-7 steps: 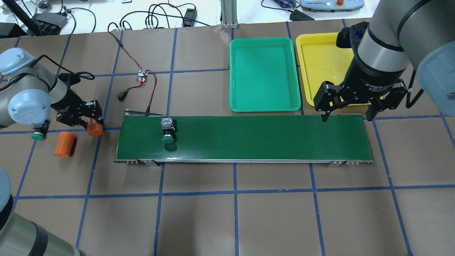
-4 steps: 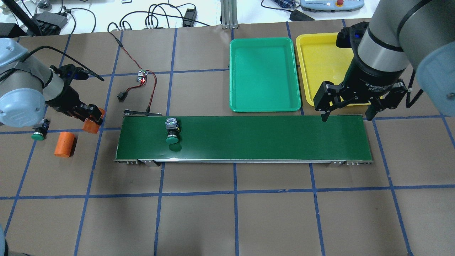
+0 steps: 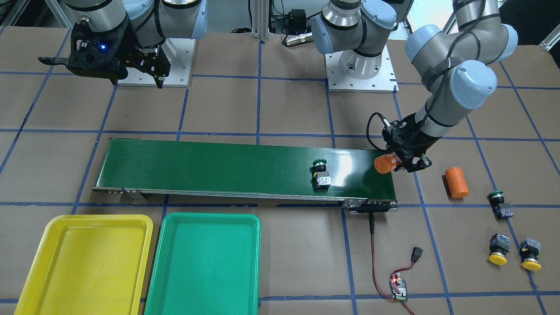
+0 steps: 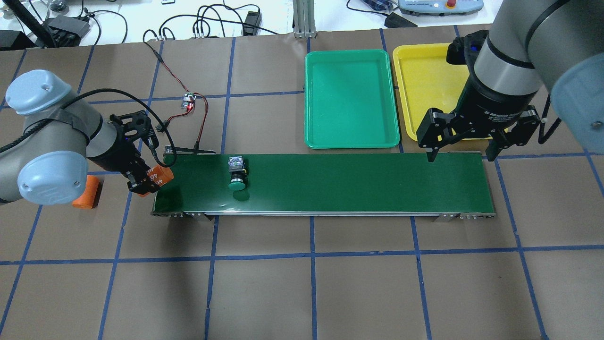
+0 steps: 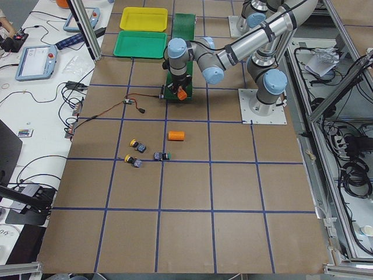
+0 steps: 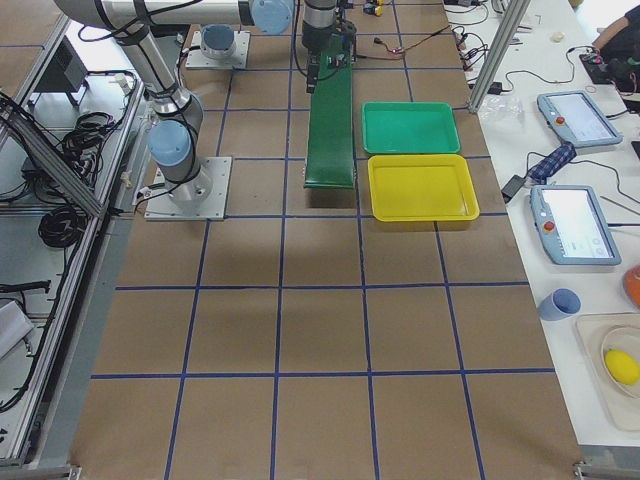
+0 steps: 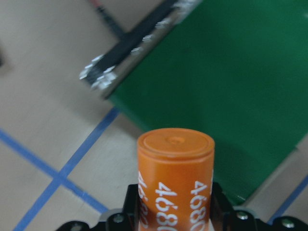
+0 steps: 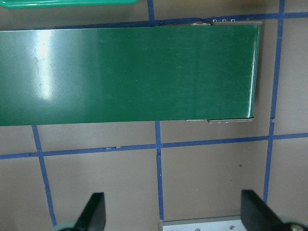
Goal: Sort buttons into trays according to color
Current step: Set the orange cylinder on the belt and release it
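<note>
One green-capped button (image 4: 237,177) lies on the dark green conveyor belt (image 4: 354,184), left of its middle. A second green button (image 3: 500,204) and two yellow buttons (image 3: 498,249) (image 3: 529,256) rest on the table past the belt's left end. The green tray (image 4: 351,99) and the yellow tray (image 4: 424,85) sit side by side behind the belt's right half, both bare. My left gripper (image 4: 148,182) is shut on an orange cylinder (image 7: 175,183) marked 4680, held over the belt's left end. My right gripper (image 4: 461,153) hangs open above the belt's right end.
A second orange cylinder (image 3: 456,182) lies on the table left of the belt, partly behind my left arm in the overhead view. A small circuit board (image 4: 188,101) with red and black wires runs to the belt's back left corner.
My left arm has swung right, carrying the orange cylinder from the table to the belt's left end. The green button on the belt has moved slightly right. The right arm is still.
</note>
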